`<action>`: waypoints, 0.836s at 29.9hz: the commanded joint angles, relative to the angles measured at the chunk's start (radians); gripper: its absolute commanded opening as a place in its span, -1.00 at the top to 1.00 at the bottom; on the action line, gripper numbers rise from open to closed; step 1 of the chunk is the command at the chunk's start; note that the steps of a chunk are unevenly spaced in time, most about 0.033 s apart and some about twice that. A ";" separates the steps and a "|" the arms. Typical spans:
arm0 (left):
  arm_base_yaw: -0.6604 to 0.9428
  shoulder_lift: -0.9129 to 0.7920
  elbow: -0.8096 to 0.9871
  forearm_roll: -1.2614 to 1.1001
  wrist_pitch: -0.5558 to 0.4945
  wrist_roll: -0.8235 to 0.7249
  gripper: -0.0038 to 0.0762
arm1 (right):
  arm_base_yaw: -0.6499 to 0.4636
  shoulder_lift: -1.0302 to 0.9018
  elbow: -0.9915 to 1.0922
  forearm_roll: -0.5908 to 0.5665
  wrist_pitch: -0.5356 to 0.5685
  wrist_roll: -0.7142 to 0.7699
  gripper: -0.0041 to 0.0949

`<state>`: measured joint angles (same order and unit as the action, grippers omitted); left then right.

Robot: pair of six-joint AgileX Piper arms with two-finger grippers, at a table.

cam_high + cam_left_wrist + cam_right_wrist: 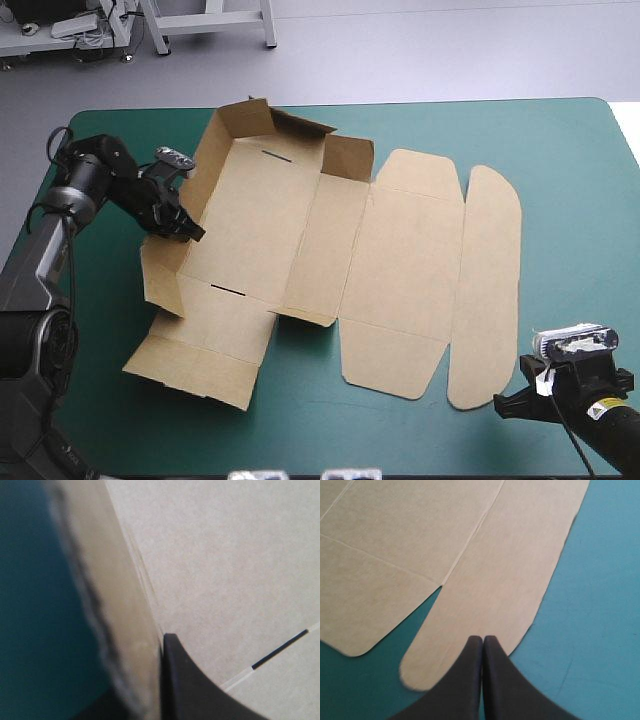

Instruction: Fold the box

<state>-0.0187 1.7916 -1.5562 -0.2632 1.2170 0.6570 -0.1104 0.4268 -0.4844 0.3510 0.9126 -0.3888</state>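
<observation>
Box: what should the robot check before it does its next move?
1. Left gripper holding the box's left wall: ok, shut on it.
2. Far wall standing up: ok.
3. Near wall standing up: not ok, it lies flat.
4. Lid flat on the table: ok.
5. Right gripper touching the rounded flap: not ok; it is shut, over the flap's end.

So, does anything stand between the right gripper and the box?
Nothing visible does. The right gripper, shut, sits above the rounded end flap of the box, with only teal-green cover beside it.
</observation>
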 commanded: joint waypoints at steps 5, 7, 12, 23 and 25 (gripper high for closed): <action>-0.210 -0.063 -0.209 0.285 0.014 0.017 0.93 | 0.001 0.005 -0.027 0.020 -0.052 -0.009 0.94; -0.265 -0.063 -0.246 0.366 -0.025 0.021 0.93 | 0.001 0.005 -0.027 0.020 -0.052 -0.009 0.94; -0.390 -0.063 -0.296 0.501 -0.097 0.111 0.93 | 0.001 0.005 -0.027 0.020 -0.052 -0.009 0.94; -0.671 -0.063 -0.307 0.734 -0.140 0.148 0.93 | 0.001 0.005 -0.027 0.020 -0.052 -0.009 0.94; -0.715 -0.063 -0.307 0.779 -0.148 0.132 0.93 | 0.001 0.005 -0.027 0.020 -0.052 -0.009 0.94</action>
<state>-0.6796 1.7916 -1.8279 0.4177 1.1243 0.8007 -0.1104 0.4268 -0.4844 0.3510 0.9126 -0.3888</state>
